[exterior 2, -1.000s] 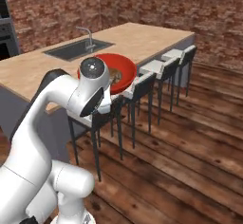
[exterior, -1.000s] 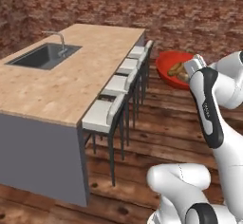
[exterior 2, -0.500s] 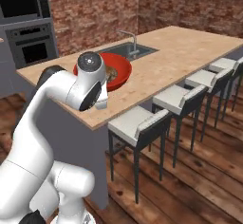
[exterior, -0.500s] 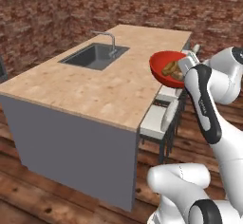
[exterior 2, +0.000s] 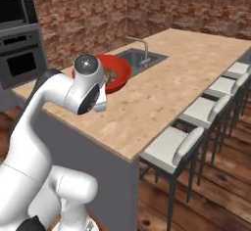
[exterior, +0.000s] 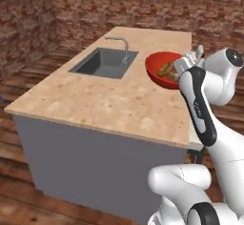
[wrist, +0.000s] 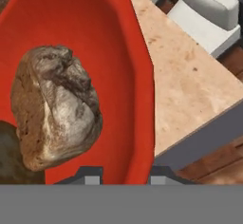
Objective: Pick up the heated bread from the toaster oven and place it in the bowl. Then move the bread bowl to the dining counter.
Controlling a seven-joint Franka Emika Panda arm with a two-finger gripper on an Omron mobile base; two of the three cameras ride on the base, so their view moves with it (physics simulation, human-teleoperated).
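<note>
Dining counter (exterior: 109,105): we see a light speckled wood-tone top on a grey base.
Sink (exterior: 106,63): inset near its far left edge, faucet (exterior: 121,44) at the sink's right side.

We find the bowl (wrist: 128,76) cut off by the hand view's top and left edges. In the right base view the arm hides part of the bowl. The claw's fingertips (wrist: 92,174) barely show.

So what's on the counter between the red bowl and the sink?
Nothing: in the left base view, bare countertop separates the red bowl from the sink.

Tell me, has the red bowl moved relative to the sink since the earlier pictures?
Yes. The bowl, in the hand, came nearer the sink and now hangs over the counter.
</note>
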